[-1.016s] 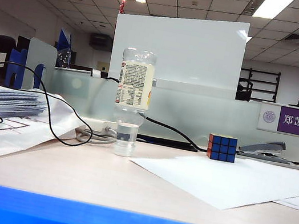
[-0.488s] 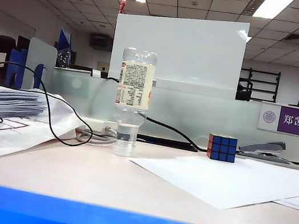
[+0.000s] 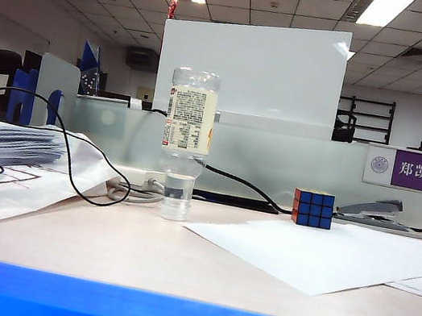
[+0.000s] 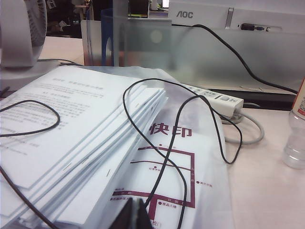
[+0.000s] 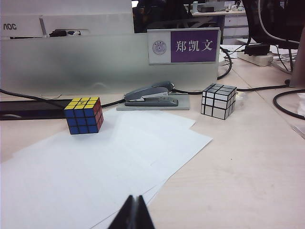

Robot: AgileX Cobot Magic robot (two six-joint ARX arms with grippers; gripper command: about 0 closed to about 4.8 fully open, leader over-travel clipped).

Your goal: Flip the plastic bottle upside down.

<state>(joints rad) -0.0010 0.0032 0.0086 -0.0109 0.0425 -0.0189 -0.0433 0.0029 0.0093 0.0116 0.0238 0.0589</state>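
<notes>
The plastic bottle (image 3: 190, 126) stands on the desk with its clear wide cap (image 3: 177, 197) down and its base up, the pale-yellow label around its middle. One edge of the plastic bottle (image 4: 298, 136) shows in the left wrist view. My left gripper (image 4: 135, 214) is almost shut, low over a printed plastic bag and well away from the bottle. My right gripper (image 5: 134, 212) is shut and empty over a white sheet (image 5: 95, 167). Neither gripper shows in the exterior view.
A paper stack (image 3: 4, 146) with a looping black cable (image 3: 72, 158) lies at the left, and a power strip (image 4: 214, 98) lies behind the bottle. At the right are a Rubik's cube (image 3: 312, 209), a stapler (image 5: 150, 95), a silver mirror cube (image 5: 218, 100) and a frosted partition (image 3: 275, 165).
</notes>
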